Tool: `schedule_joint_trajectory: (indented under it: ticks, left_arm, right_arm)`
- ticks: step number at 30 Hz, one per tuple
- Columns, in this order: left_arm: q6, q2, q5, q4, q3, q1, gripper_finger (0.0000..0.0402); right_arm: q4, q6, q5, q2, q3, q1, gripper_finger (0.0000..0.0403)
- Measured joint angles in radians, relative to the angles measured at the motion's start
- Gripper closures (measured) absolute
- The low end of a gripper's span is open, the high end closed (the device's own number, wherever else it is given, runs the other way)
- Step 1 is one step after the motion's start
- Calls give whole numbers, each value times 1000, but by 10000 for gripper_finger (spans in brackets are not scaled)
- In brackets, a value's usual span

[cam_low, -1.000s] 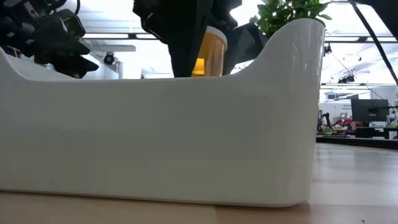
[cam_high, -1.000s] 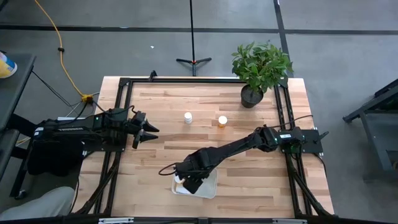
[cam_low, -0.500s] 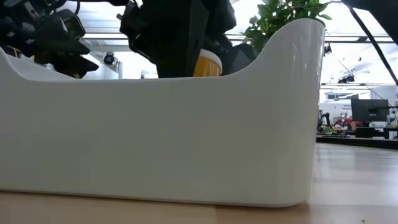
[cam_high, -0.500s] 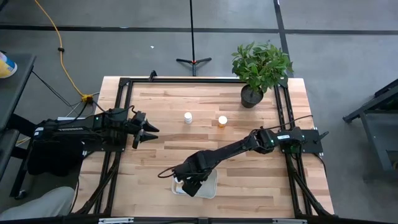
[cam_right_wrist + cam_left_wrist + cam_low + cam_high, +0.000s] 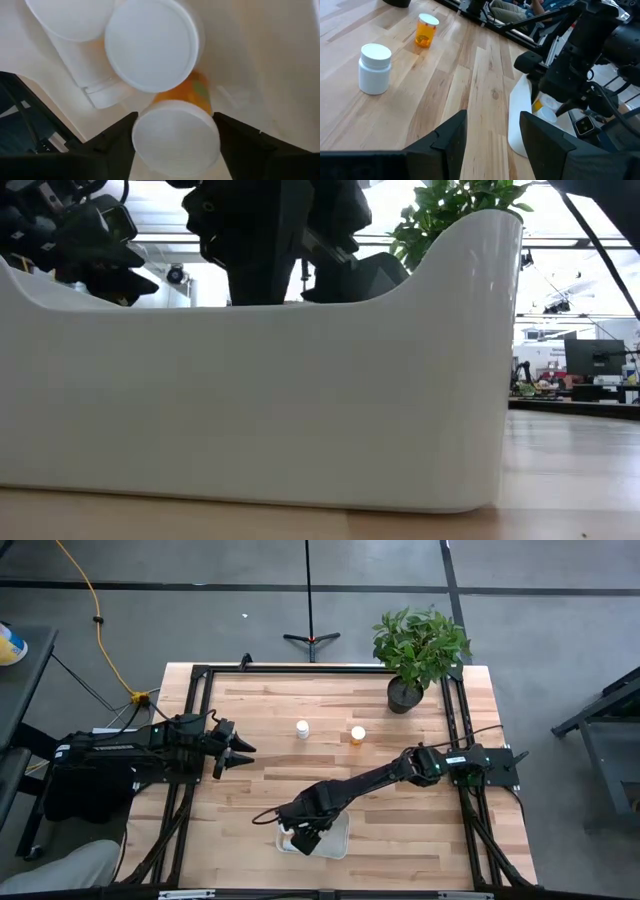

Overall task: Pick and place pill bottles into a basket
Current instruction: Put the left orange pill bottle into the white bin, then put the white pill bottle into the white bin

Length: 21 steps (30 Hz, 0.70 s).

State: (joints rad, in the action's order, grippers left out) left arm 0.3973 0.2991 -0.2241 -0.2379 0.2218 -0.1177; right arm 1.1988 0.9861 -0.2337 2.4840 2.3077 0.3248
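the orange pill bottle (image 5: 176, 131) sits between the opening right gripper (image 5: 175, 134) fingers, low inside the white basket (image 5: 300, 400) beside other white-capped bottles (image 5: 150, 45). best to open gently and lift straight up. two bottles (image 5: 302, 728) wait mid-table; the left gripper (image 5: 492, 135), fingers apart, idles at the table's left.

Overhead view looks straight down; low view sits against the basket (image 5: 300, 410).

I count two pill bottles standing on the counter (image 5: 250, 700), a white bottle (image 5: 302, 728) and an orange bottle (image 5: 358, 734). One basket (image 5: 340, 840) holds three white caps (image 5: 150, 45) I can see. Two arms, one potted plant (image 5: 418, 650).
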Motion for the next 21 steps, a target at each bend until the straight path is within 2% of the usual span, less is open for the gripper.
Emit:
schedule_joint_trajectory:
  ticks: [6,11,21]
  left_arm:
    - [0,0,0,0,0,0,186]
    - [0,0,0,0,0,0,186]
    - [0,0,0,0,0,0,186]
  right_arm:
    - [3,-15,-44,0,7,-11,132]
    - [9,-64,-62,0,48,-13,131]
    - [17,-174,-80,-20,48,-22,130]
